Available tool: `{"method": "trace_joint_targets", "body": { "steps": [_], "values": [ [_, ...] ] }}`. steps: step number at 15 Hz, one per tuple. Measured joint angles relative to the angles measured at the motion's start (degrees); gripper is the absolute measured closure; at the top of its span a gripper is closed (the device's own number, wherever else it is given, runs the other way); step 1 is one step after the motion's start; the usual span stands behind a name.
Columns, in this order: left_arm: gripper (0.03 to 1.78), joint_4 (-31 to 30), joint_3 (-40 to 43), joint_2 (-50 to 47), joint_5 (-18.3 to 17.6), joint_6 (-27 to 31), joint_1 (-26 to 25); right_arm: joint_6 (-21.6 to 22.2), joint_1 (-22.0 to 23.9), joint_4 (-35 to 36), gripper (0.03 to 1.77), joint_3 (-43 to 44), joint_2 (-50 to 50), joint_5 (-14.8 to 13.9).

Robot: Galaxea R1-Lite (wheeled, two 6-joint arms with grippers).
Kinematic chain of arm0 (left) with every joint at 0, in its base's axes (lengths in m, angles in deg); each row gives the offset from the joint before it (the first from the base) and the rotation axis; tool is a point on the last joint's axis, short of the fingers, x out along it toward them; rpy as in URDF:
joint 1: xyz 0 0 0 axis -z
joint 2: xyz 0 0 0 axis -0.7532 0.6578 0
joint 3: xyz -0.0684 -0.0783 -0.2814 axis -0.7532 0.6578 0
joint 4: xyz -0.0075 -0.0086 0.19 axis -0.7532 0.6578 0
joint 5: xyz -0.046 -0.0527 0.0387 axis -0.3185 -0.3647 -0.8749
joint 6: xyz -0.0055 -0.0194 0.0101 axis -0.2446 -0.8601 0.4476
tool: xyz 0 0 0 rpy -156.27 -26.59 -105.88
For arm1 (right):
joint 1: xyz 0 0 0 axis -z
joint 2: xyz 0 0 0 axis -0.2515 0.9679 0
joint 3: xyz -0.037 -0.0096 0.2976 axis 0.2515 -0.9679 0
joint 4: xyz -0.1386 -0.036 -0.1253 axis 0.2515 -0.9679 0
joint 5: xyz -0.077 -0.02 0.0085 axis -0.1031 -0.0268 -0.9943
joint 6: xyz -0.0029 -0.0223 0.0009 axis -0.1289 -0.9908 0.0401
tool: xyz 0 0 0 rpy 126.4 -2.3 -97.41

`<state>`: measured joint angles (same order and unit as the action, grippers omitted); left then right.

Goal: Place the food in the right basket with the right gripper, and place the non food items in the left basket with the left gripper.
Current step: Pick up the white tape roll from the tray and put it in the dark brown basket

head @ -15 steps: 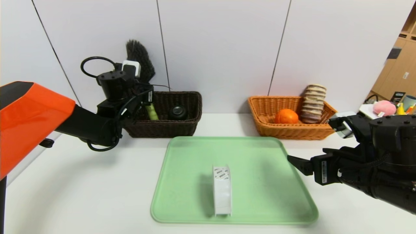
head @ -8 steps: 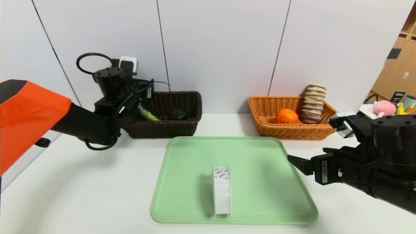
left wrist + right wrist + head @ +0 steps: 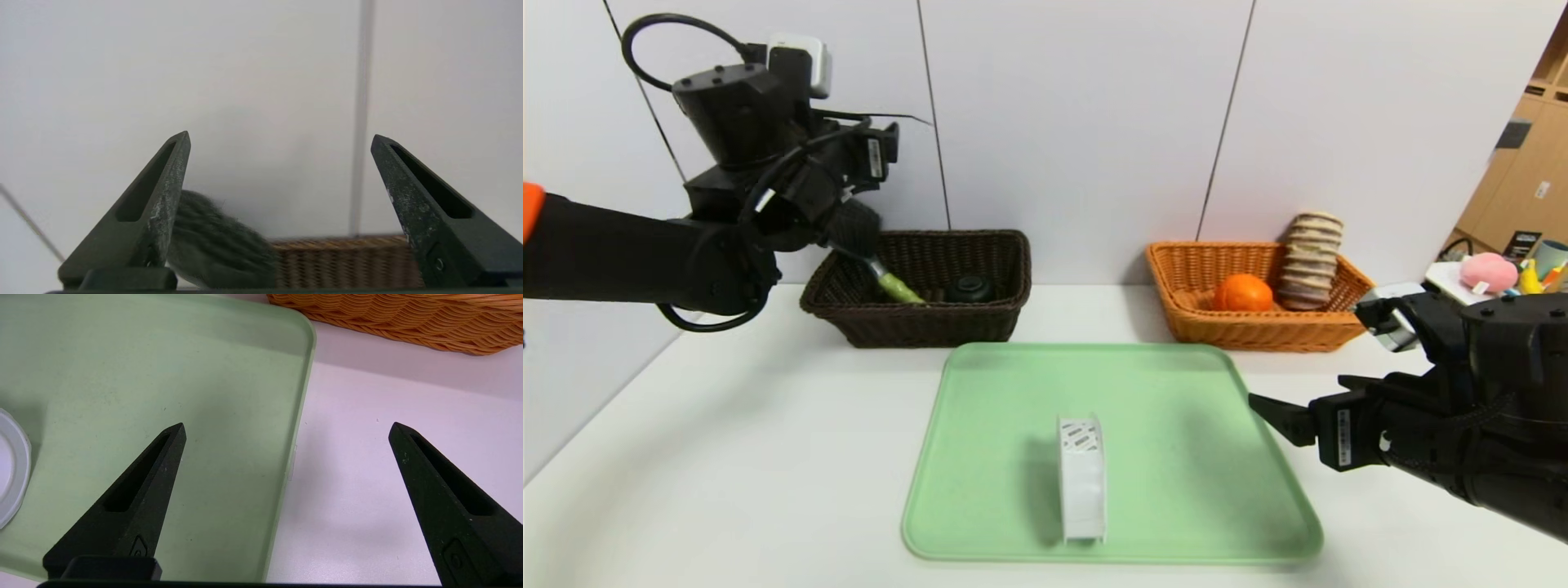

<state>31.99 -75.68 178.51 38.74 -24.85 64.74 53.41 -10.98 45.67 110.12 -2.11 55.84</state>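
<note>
Brush [image 3: 874,261] leaning in dark basket [image 3: 980,322], left hand [image 3: 280,141] spread above, right hand [image 3: 286,428] spread

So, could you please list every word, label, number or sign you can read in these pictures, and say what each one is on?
No text can be read as it stands.
White spool on the green tray: barcode stickers, print too small to read.
Left gripper: white label, too small to read.
Right gripper: white label on its body, too small to read.
Baskets, fruit and roll: no text seen.
</note>
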Motion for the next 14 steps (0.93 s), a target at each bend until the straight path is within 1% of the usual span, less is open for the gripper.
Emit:
{"method": "trace_joint_targets", "body": {
  "steps": [3,4,5,7,9,10,11,13,14],
  "values": [
    [0.2,12.26,2.29,-7.11,1.07,-4.63,7.69,-0.11,0.01,0.0,0.09,0.16,-0.15,0.0],
    [0.19,16.64,4.35,-9.2,2.38,-6.34,10.42,-0.01,-0.02,0.0,0.09,0.24,-0.24,-0.02],
    [0.18,20.89,6.86,-11.0,4.72,-8.98,13.25,0.0,-0.02,0.04,0.09,0.3,-0.33,-0.11],
    [0.16,28.5,11.11,-13.31,11.03,-16.03,17.99,0.16,0.04,0.0,0.09,0.22,-0.44,-0.16],
    [0.15,35.83,13.04,-14.82,16.09,-23.09,22.86,0.27,0.06,0.0,0.09,0.09,-0.69,-0.17],
    [0.14,39.85,13.15,-15.57,17.62,-26.84,25.49,0.33,0.15,0.01,0.09,0.07,-0.96,-0.17],
    [0.14,44.87,12.41,-16.15,18.36,-31.39,27.89,0.32,0.52,0.01,0.09,-0.12,-1.22,-0.05],
    [0.14,55.88,8.7,-16.51,18.83,-40.64,32.2,0.29,1.33,0.01,0.09,-0.3,-1.55,0.17],
    [0.14,60.84,6.78,-16.12,18.86,-43.96,34.12,0.29,1.55,0.04,0.09,-0.34,-1.66,0.2]
  ]
}}
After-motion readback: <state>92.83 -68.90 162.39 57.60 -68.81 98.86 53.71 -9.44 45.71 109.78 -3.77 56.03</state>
